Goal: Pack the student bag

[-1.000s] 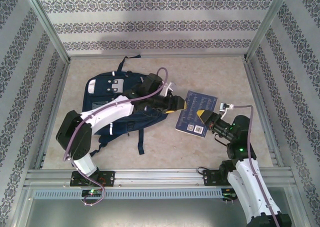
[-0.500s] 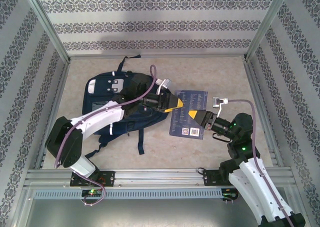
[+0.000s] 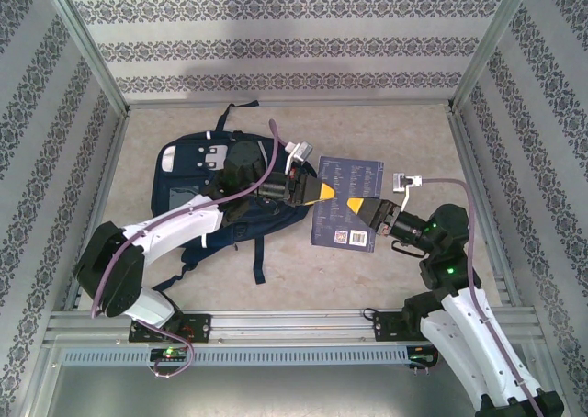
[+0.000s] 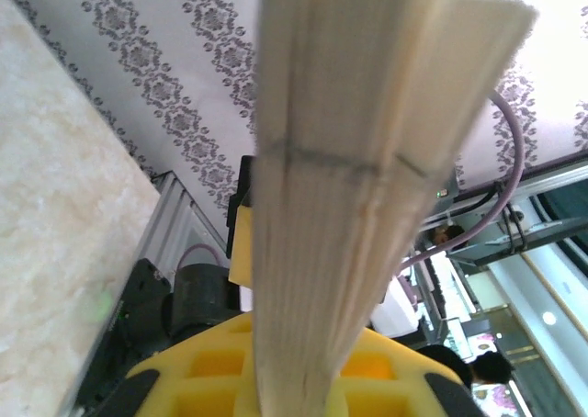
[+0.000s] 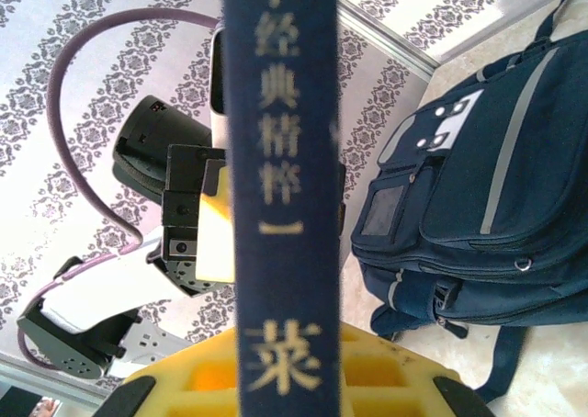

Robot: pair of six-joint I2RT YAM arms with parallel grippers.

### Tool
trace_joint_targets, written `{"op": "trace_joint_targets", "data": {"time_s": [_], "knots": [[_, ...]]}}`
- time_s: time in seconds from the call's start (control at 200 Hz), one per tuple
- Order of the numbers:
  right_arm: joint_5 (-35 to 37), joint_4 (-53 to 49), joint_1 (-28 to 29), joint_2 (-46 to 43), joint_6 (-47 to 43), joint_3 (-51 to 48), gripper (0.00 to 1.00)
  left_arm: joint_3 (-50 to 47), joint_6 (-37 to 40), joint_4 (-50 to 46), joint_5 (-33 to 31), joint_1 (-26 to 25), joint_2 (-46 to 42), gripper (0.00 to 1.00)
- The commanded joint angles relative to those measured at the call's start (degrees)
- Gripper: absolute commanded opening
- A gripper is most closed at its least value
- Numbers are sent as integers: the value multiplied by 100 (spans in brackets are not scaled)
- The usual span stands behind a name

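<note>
One bag (image 3: 207, 164) lies flat on the left half of the desk (image 3: 322, 279), nearer the far edge, its straps trailing toward the near edge. The left arm reaches across its lower part, and we cannot tell from above whether its mouth is unzipped. Just past the bag's right edge, the left gripper (image 3: 317, 193) is clamped on the left side of the book (image 3: 342, 178). In its wrist view the cream page edges rise from between the yellow pads (image 4: 156, 380), pinched at the base and fanning above. The book hangs cover-up around the middle of the desk, seemingly lifted clear of it. On its right side the right gripper (image 3: 360, 206) is closed on it too. In that wrist view the navy spine with gold lettering stands between the fingers, with the bag beyond.

We judge this to be a handover, or a two-handed carry toward the bag. To do it well we would keep both wrists level so the book is not twisted. We would let only one side go at a time, and only once the other hold is sure. The page side is soft and may slip, so we would trust the spine grip more. Then we would steer the book leftward, thin edge first, into the bag's opening.
</note>
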Motion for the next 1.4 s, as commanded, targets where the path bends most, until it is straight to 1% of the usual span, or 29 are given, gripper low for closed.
{"op": "trace_joint_targets", "data": {"time_s": [0.0, 0.025, 0.03, 0.05, 0.075, 0.09, 0.105, 0.125, 0.155, 0.21, 0.27, 0.325, 0.395, 0.485, 0.645, 0.739, 0.839, 0.899, 1.034, 1.244, 1.394], "knots": [[310, -92, 53, -78, -173, 164, 5, -68, -45, 584, 19, -114, -255, 0], [393, -145, 53, -129, -173, 155, 22, -71, 20, 473, -80, -114, -293, 0], [413, -158, 53, -139, -173, 155, 24, -75, 37, 443, -107, -114, -305, 0], [493, -202, 55, -200, -168, 139, 42, -73, 97, 354, -206, -114, -348, 0], [604, -235, 53, -274, -160, 117, 60, -93, 144, 272, -336, -114, -400, 0], [672, -245, 53, -321, -136, 92, 69, -109, 150, 243, -421, -114, -442, 0], [742, -250, 63, -380, -104, 59, 75, -126, 151, 235, -507, -114, -480, 0], [846, -238, 63, -468, -45, 18, 81, -160, 139, 257, -626, -114, -535, 0], [1010, -189, 79, -591, 55, -83, 86, -233, 90, 346, -876, -118, -627, 0], [1338, -104, 129, -846, 287, -261, 93, -391, -28, 506, -1401, -131, -830, 0], [1762, -41, 214, -1152, 491, -459, 98, -533, -117, 636, -1956, -140, -1036, 0], [2157, 209, 364, -1429, 693, -670, 98, -644, -182, 649, -2524, -170, -1214, 0], [2586, 354, 602, -1669, 722, -725, 98, -812, -255, 807, -3192, -272, -1382, 0], [3060, 568, 982, -1758, 705, -962, 98, -910, -335, 973, -3770, -421, -1466, 0], [3802, 1094, 1780, -1446, 526, -991, 98, -953, -403, 1246, -4434, -711, -1370, 0], [3997, 1331, 2203, -991, 261, -799, 98, -945, -432, 1395, -4609, -846, -1230, 0], [4243, 1635, 2494, -616, 74, -574, 94, -978, -486, 1579, -4740, -938, -1128, 0], [4396, 1769, 2581, -474, 30, -510, 90, -1054, -484, 1638, -4873, -987, -1127, 0], [4632, 2081, 2604, -213, 80, -478, 72, -1206, -487, 1598, -5139, -1058, -1186, 0], [4949, 2406, 2618, 87, 180, -522, 54, -1392, -613, 1835, -5288, -1124, -1123, 0], [5159, 2415, 2619, 164, 96, -540, 40, -1405, -582, 1741, -5327, -1159, -1150, 0]]}}
